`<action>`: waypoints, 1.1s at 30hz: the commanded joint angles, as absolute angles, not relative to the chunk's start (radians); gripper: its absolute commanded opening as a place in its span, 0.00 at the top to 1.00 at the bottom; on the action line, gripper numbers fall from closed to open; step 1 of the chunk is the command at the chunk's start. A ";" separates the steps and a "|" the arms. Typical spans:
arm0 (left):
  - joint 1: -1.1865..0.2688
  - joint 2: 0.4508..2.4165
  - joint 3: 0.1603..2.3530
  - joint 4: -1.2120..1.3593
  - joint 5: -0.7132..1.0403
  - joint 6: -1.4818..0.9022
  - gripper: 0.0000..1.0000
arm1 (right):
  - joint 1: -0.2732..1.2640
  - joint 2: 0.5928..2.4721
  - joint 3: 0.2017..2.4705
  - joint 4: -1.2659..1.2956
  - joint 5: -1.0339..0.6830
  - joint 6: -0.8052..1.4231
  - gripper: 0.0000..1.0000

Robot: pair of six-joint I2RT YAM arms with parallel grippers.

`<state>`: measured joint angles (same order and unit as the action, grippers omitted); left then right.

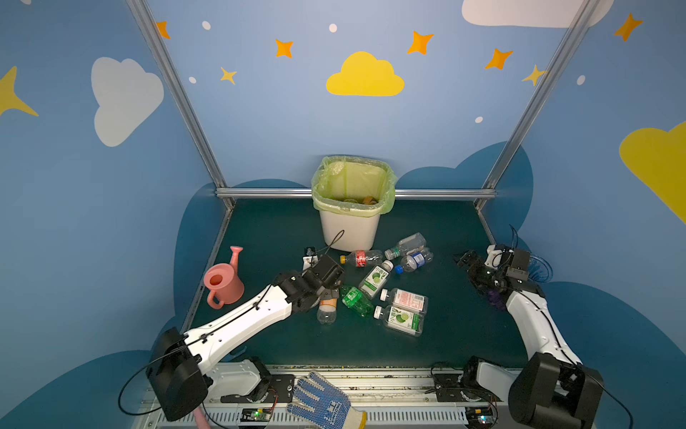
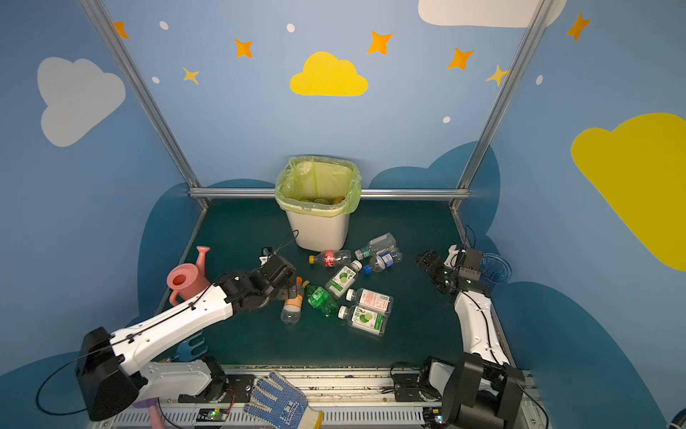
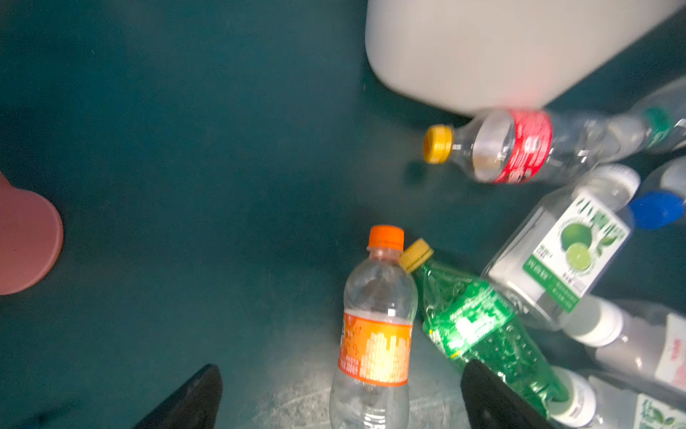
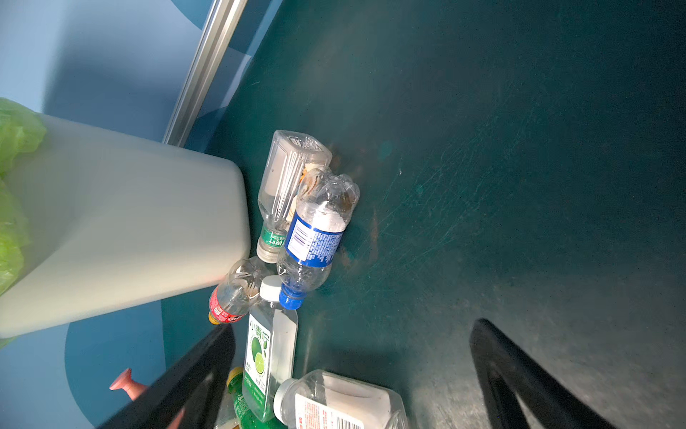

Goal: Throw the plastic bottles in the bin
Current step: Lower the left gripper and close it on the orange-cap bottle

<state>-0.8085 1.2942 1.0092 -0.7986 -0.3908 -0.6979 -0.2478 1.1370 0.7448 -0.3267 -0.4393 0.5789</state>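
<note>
The white bin (image 1: pixel 350 226) with a yellow-green bag stands at the back middle of the mat; some items lie inside. Several plastic bottles lie in front of it: a red-labelled one (image 1: pixel 362 257), a blue-labelled one (image 1: pixel 414 261), a green one (image 1: pixel 355 299), lime-labelled ones (image 1: pixel 375 278), and an orange-labelled one (image 3: pixel 375 334). My left gripper (image 3: pixel 341 399) is open and hangs over the orange-labelled bottle, whose body lies between the jaws, untouched. My right gripper (image 4: pixel 352 375) is open and empty, right of the pile (image 1: pixel 464 258).
A pink watering can (image 1: pixel 222 282) stands at the left of the mat. A ribbed blue vase (image 1: pixel 540 269) sits behind the right arm. A blue-dotted glove (image 1: pixel 323 401) lies on the front rail. Aluminium frame bars (image 1: pixel 267 192) edge the mat.
</note>
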 commanded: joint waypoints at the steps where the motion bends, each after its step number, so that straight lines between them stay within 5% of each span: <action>1: -0.820 1.333 1.002 -0.881 -0.372 -0.758 0.01 | -0.245 1.139 0.733 -0.317 -0.447 0.572 0.02; 27: -0.702 1.676 1.075 -0.709 -0.059 -0.585 0.18 | -0.249 1.115 0.710 -0.333 -0.412 0.576 0.02; 33: -0.683 1.684 1.053 -0.682 -0.040 -0.594 0.29 | -0.251 1.116 0.710 -0.336 -0.404 0.571 0.02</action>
<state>-0.6937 1.6890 1.0557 -0.6907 -0.0593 -0.6022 -0.2481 1.1210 0.7181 -0.3252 -0.4198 0.5770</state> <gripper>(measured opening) 0.712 0.980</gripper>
